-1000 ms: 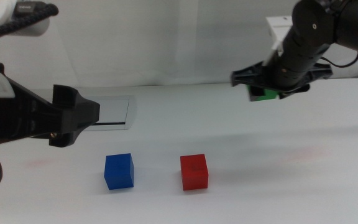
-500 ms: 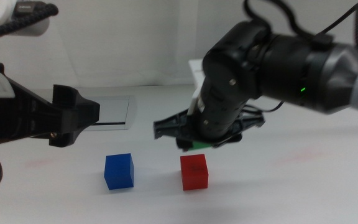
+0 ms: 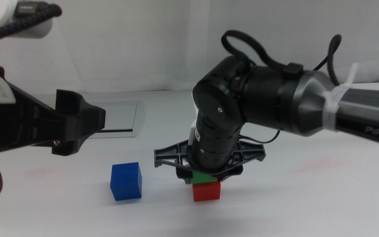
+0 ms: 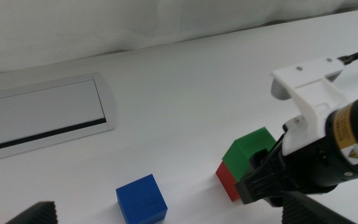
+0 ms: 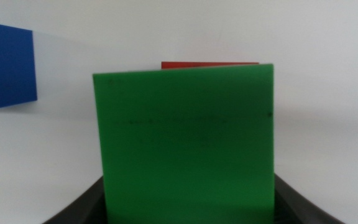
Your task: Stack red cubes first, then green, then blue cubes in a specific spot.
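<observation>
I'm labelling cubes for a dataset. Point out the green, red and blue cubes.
green cube (image 4: pixel 248 149), left wrist view, on its top face.
red cube (image 3: pixel 206 191), middle view, on its front face.
blue cube (image 3: pixel 125 182), middle view, on its front face.

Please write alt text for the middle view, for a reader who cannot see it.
The right gripper holds the green cube on top of the red cube on a white table. A blue cube sits beside them, and the left gripper waits at the side.

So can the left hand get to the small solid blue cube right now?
Probably yes. The small solid blue cube stands alone on the white table with open space above it, and the left hand waits nearby. The right hand is beside it, over the red cube.
</observation>
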